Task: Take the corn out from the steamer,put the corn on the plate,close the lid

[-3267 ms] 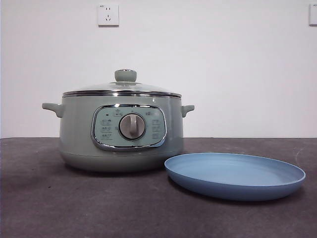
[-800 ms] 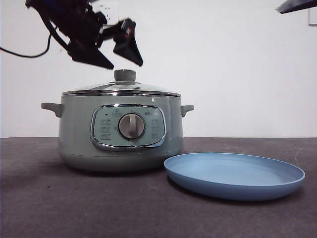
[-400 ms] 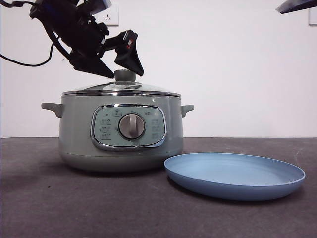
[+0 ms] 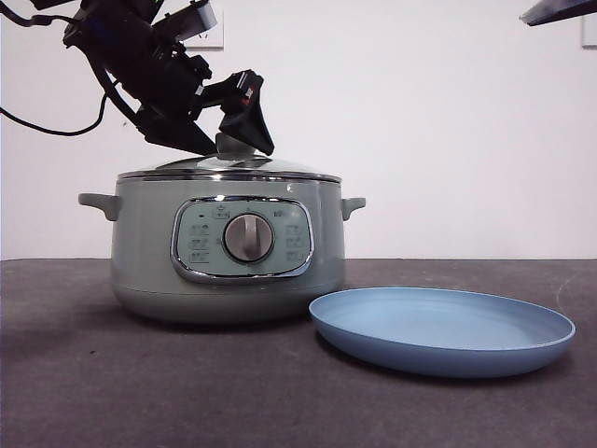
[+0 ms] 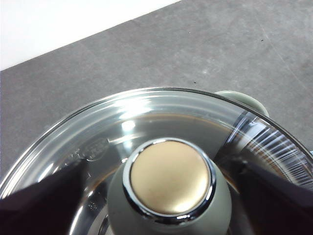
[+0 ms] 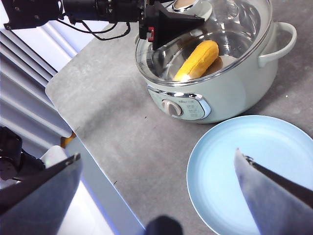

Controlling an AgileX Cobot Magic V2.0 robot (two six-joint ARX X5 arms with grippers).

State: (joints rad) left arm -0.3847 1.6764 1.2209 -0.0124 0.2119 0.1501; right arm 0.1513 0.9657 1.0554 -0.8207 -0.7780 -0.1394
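Grey table: left gripper (image 4: 227, 140) jaws spread around lid (image 5: 146, 122) knob, seemingly not touching; right gripper (image 6: 156, 196) open above plate (image 6: 254, 147).

Dark grey table (image 4: 140, 392) w/ steamer (image 4: 229, 247) & plate (image 4: 442, 329).

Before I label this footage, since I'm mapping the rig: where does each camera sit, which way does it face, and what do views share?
Front view: low at table height, looking level across at the steamer and plate; the left claw reaches in from upper left.
Left wrist view: just above the lid, looking down on its knob; its own open jaws flank the knob.
Right wrist view: high above the plate, looking down; one of its own open jaws overlaps the plate, and the corn shows through the lid.
Shared: steamer, lid and knob appear in all three views.
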